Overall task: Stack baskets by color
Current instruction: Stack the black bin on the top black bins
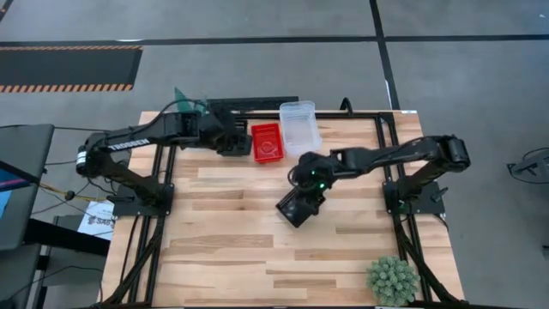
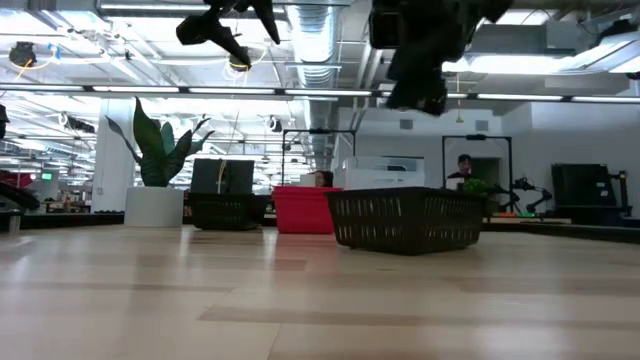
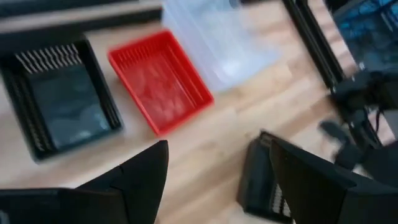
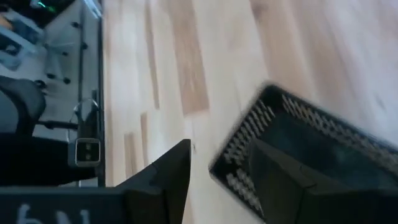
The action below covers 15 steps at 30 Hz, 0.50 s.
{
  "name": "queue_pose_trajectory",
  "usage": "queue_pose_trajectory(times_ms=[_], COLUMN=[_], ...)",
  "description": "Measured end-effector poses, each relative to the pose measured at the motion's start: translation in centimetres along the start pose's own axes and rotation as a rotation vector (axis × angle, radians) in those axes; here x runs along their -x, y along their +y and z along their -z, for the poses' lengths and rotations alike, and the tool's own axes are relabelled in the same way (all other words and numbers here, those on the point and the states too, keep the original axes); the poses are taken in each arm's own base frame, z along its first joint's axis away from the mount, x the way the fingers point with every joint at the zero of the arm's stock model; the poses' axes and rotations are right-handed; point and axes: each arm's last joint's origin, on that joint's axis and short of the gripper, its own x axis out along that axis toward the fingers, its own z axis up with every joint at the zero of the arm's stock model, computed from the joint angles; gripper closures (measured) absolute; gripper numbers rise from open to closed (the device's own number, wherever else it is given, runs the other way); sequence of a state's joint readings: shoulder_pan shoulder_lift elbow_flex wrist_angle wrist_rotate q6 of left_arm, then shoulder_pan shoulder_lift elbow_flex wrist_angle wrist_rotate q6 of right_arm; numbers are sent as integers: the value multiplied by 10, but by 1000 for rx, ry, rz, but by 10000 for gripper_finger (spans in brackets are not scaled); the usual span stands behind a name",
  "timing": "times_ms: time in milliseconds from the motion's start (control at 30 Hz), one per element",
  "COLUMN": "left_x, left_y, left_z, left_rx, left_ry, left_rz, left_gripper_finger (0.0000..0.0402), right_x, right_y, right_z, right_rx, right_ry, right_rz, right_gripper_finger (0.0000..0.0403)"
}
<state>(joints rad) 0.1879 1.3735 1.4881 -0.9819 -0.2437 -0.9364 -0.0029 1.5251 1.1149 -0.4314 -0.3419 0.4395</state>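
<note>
Black (image 3: 65, 102), red (image 1: 267, 142) and clear plastic baskets (image 1: 300, 126) sit sorted; our right gripper (image 1: 306, 190), fingers apart, hovers well above 1 loose black mesh basket (image 1: 298, 209).

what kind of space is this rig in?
Probably an open-plan lab or workshop: exposed ceiling ducts, hazard-striped floor tape, monitors and seated people behind the wooden table with its baskets.

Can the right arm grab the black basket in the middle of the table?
Probably yes. The right gripper hangs well above that black basket, its fingers open in the air over its rim. Nothing lies between them, and the basket sits alone on the bare table, away from the red basket.
</note>
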Motion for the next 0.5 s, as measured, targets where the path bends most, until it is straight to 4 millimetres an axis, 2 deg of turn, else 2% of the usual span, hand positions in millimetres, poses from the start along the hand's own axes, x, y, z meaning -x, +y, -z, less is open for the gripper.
queue_pose_trajectory(times_ms=[133,233,400,500], left_x=[-13,-32,-78,-110], left_y=[-12,-26,-57,-68], left_z=[25,51,77,88], left_rx=[-4,-35,-111,-139], left_ry=[67,82,64,108], left_rz=[5,-28,12,46], left_gripper_finger=[135,135,135,137], right_x=[34,63,108,128], right_y=[-2,1,10,16], right_z=[-1,4,17,23], right_rx=[-101,-168,-216,-213], right_ry=[72,91,36,-34], right_rz=[96,167,217,219], right_gripper_finger=[220,218,222,225])
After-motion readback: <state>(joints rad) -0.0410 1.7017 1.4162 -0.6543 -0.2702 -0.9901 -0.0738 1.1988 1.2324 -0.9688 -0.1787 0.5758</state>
